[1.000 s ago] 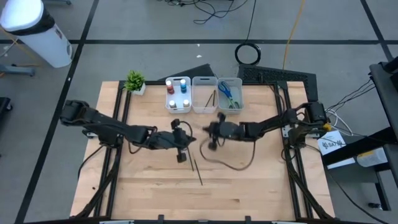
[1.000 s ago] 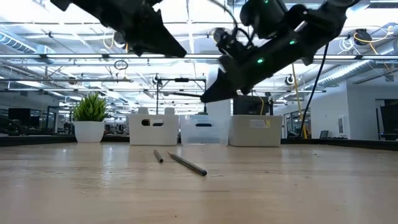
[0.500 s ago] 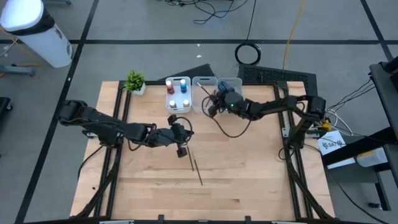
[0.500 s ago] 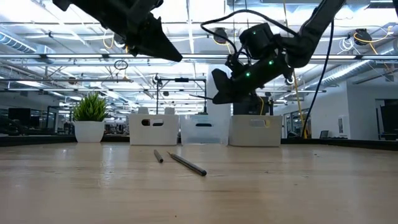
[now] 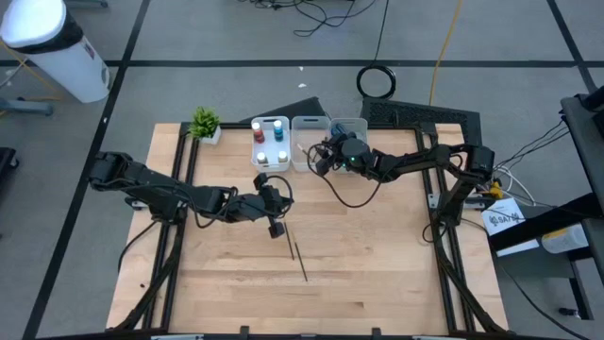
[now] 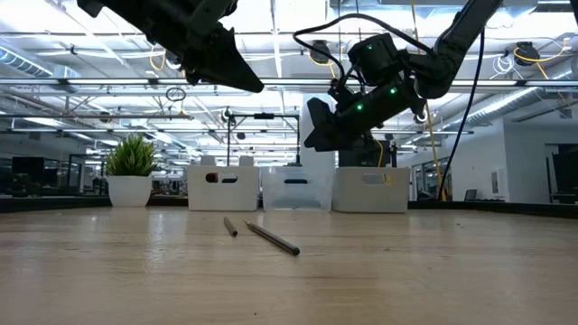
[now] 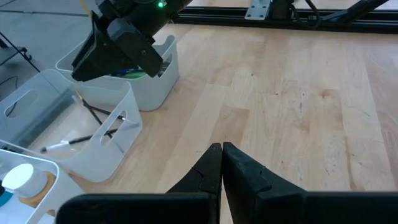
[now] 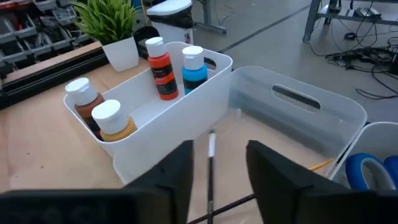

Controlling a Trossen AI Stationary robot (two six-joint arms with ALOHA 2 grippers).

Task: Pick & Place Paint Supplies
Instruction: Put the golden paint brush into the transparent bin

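Below the parted fingers of the right gripper (image 8: 211, 171) (over the middle bin (image 8: 298, 118)), a brush (image 8: 210, 163)

Two brushes (image 5: 298, 258) before three bins (image 5: 310, 144)

We note the three bins (image 5: 310, 142) and the plant (image 5: 205, 124) lining the table's far edge, the right gripper (image 5: 318, 161) over the middle bin, two brushes (image 5: 298, 259) and the left gripper (image 5: 275, 229) mid-table, leaving the near boards (image 5: 377, 283) unobstructed.
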